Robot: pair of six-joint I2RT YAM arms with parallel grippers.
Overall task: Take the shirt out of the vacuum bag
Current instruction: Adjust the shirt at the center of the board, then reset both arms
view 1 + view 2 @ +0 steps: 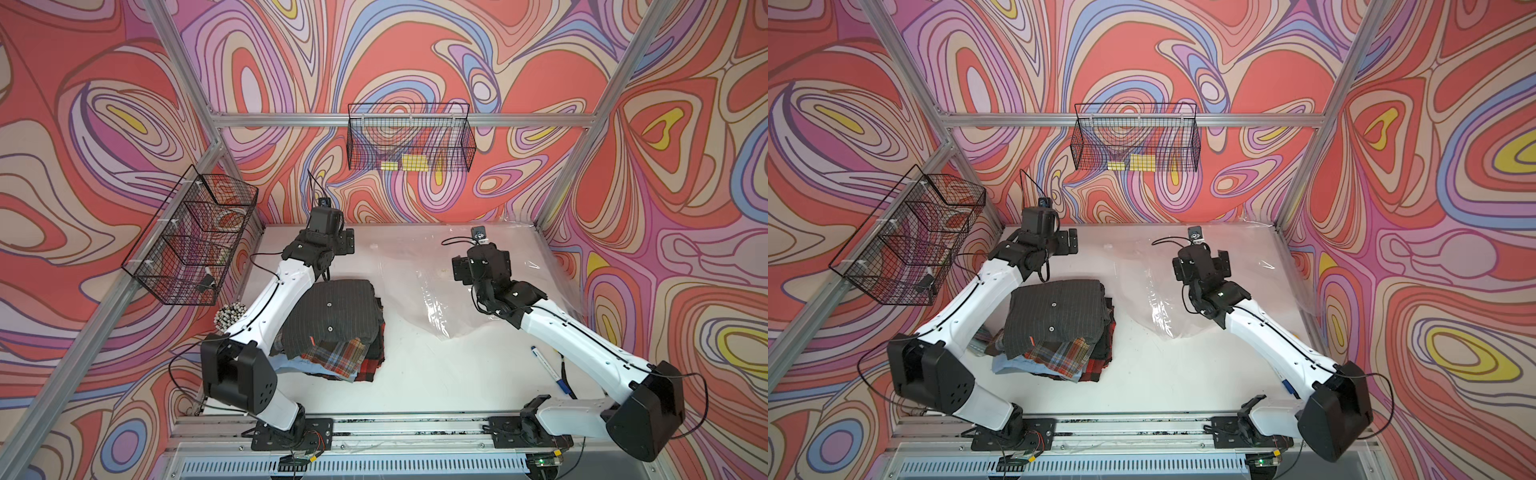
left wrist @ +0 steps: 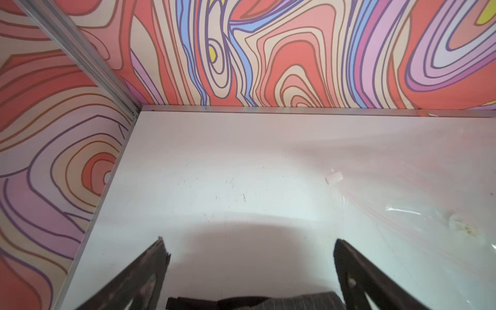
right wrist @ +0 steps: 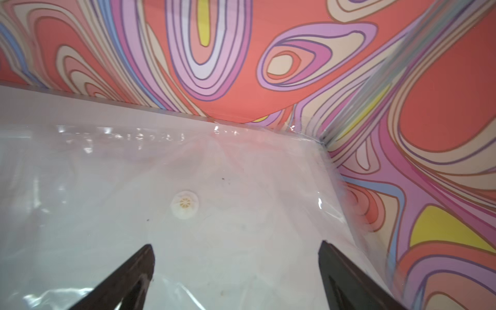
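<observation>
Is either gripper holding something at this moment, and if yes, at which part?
Nothing is held. The left gripper is open above the table, and the right gripper is open above the vacuum bag, with nothing between the jaws.

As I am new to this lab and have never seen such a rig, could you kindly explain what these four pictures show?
These are two white robot arms, the left arm and the right arm, mounted at the near edge of a white table. Two pictures look down from one overhead camera pair, so they are nearly alike. The other two come from a camera on each wrist, looking out between the fingers of the left claw and the right claw. On the table lie a stack of folded shirts, a clear vacuum bag with a round white valve, and a pen. The bag looks flat and empty. Both claws are open and hold nothing.
</observation>
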